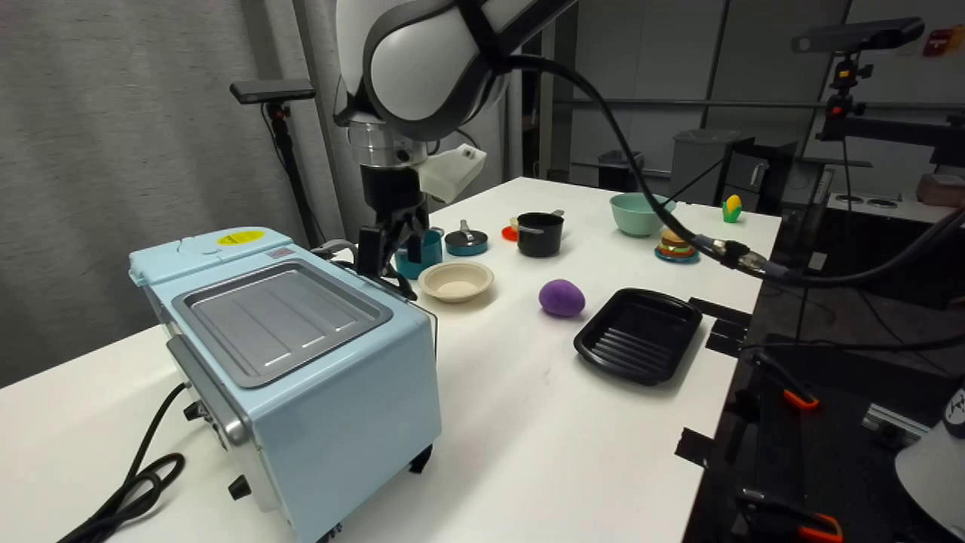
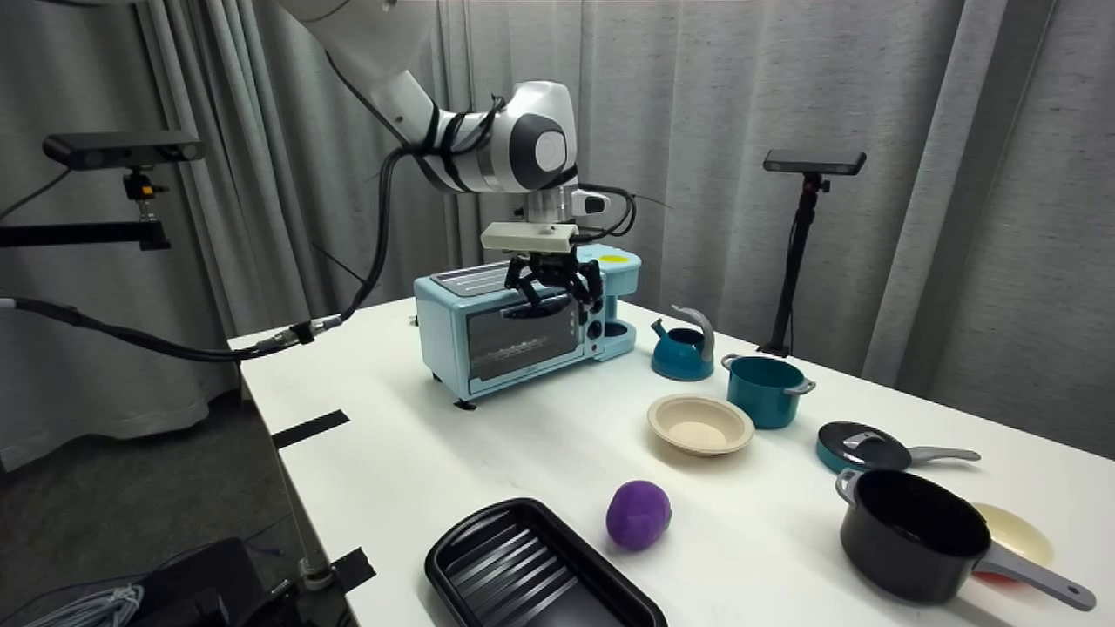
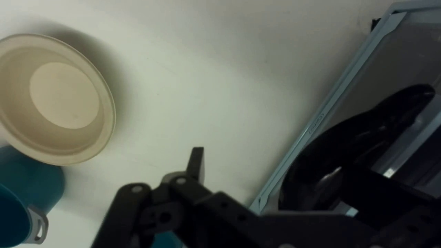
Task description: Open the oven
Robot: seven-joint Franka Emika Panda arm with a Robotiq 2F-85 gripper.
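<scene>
1. One pale-blue oven (image 1: 309, 385) is seen on a white table (image 1: 528, 422) in an exterior view, its front turned away.
2. In an exterior view, the gripper (image 2: 557, 309) is held before the glass door (image 2: 523, 346), fingers (image 2: 592, 283) spread wide at the dark handle (image 2: 535, 310).
3. In the wrist view, the handle, at right, is overlapped by one finger, its long axis oblique to the line between fingertips; contact cannot be told. A finger behind it is judged necessary for the pull.

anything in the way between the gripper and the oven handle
Nothing visible stands between the open gripper and the handle of the oven; the gripper hangs close to it, though contact is unclear. The bowl sits off to the side, apart from the oven.
</scene>
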